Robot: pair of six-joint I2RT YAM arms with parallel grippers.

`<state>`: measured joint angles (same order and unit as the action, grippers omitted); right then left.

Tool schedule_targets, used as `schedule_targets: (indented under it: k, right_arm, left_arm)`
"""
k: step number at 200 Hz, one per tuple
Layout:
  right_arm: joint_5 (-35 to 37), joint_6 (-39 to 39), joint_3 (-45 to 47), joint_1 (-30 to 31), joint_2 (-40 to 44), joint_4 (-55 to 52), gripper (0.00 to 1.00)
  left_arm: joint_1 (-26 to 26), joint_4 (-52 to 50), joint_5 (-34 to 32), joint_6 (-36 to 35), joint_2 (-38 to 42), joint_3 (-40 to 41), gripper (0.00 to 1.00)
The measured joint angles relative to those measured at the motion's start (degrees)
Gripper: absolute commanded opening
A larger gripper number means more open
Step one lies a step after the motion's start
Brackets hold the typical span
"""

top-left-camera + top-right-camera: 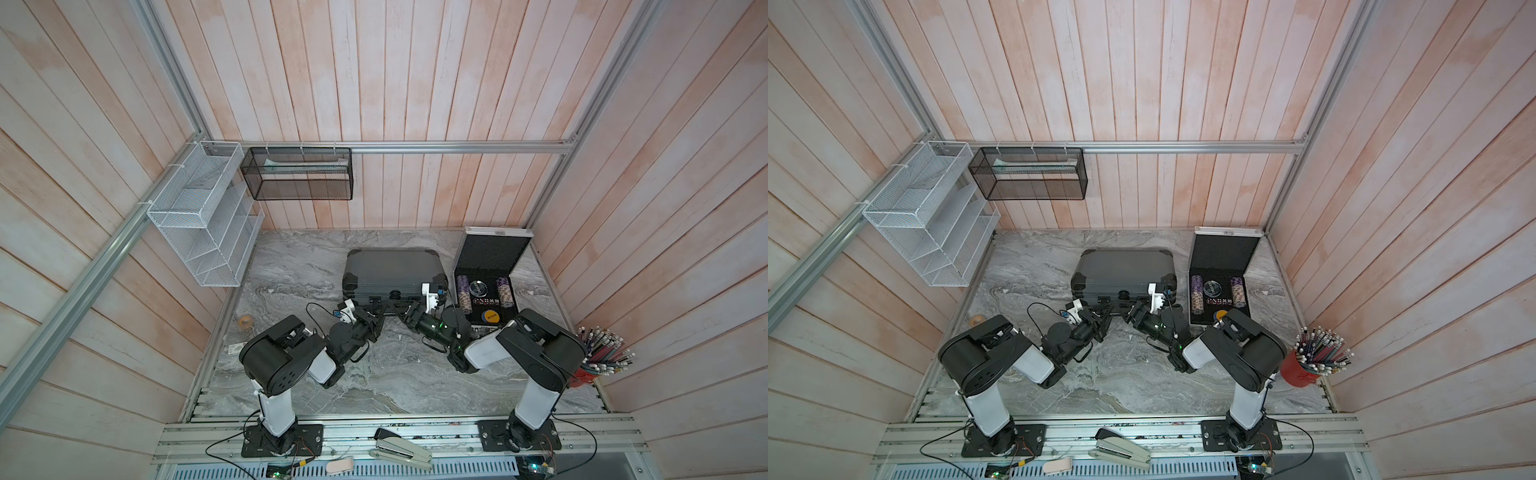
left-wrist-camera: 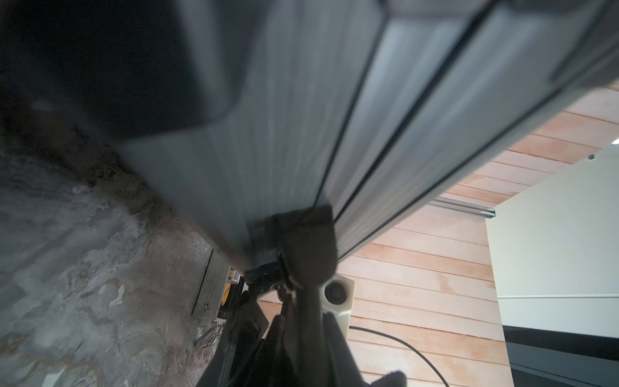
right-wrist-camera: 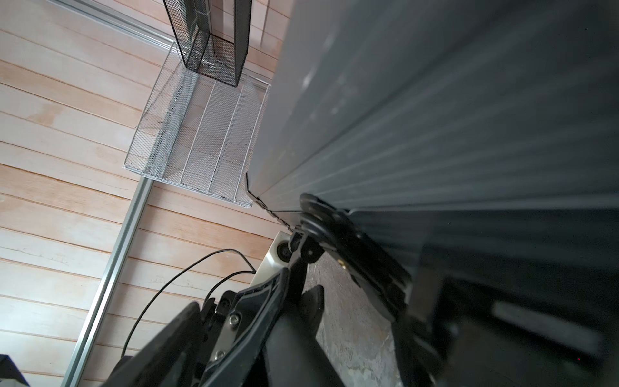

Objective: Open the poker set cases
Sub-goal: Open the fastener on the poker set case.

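The large dark grey poker case (image 1: 395, 268) (image 1: 1125, 266) lies flat mid-table with its lid down. To its right the small silver poker case (image 1: 490, 274) (image 1: 1221, 270) stands open, its foam-lined lid upright and chips inside. Both grippers sit at the large case's front wall, either side of its black handle (image 3: 365, 264). My left gripper (image 1: 376, 309) (image 2: 303, 241) is shut, its tips against a black fitting on the front seam. The right gripper (image 1: 405, 309) (image 3: 361, 301) is open around the handle's end; contact cannot be told.
A white mesh rack (image 1: 199, 216) and a black mesh basket (image 1: 297, 174) hang on the back left walls. A red cup of pencils (image 1: 598, 361) stands at the right edge. A stapler (image 1: 401, 451) lies on the front rail. Wooden walls enclose three sides.
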<state>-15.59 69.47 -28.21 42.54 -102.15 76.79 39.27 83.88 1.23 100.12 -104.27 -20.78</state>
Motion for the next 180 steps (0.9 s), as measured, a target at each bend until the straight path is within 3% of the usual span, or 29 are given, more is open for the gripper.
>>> schedule_targets:
  k: [102, 180]
  right_arm:
    - [-3.98, 2.12, 0.48, 0.42, 4.81, -1.97, 0.88]
    - [-3.69, -1.73, 2.25, 1.22, 6.23, -8.28, 0.95]
  left_arm:
    - [-0.59, 2.99, 0.26, 2.99, -1.68, 0.07, 0.0]
    - [-0.96, 0.33, 2.49, 3.85, -2.12, 1.03, 0.0]
